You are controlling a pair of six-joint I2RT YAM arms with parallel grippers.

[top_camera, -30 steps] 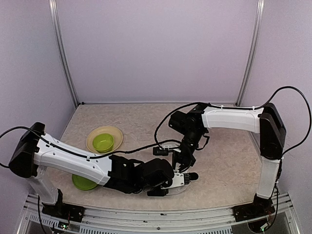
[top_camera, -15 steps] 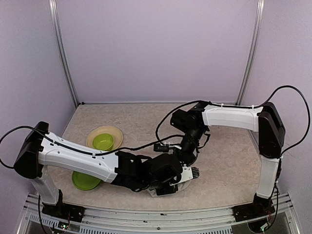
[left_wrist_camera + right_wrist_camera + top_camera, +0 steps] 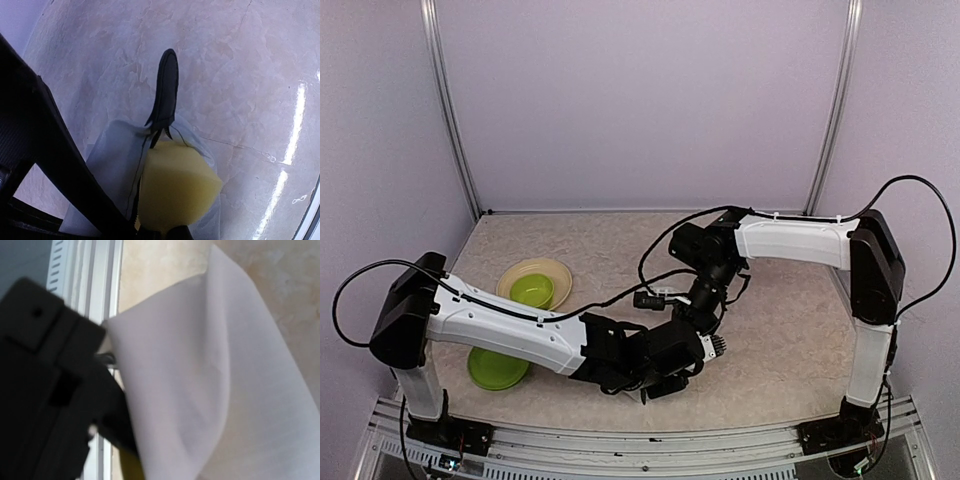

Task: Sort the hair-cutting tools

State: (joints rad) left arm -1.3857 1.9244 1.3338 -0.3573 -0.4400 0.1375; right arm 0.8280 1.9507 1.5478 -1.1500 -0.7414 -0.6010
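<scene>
Yellow sponge by white pouch (image 3: 210,380), left hand (image 3: 690,353) clamped on the sponge and right hand (image 3: 703,322) on the pouch.

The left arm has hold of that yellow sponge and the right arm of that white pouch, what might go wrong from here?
One: the left pincer is shut on the yellow sponge and the right pincer on the white pouch; pulling apart may tear it or slip a grip. Two: the wrists sit crowded together in the top view, so they might knock each other. Three: the pouch is close to the front rail; if released it could slide over the edge.
</scene>
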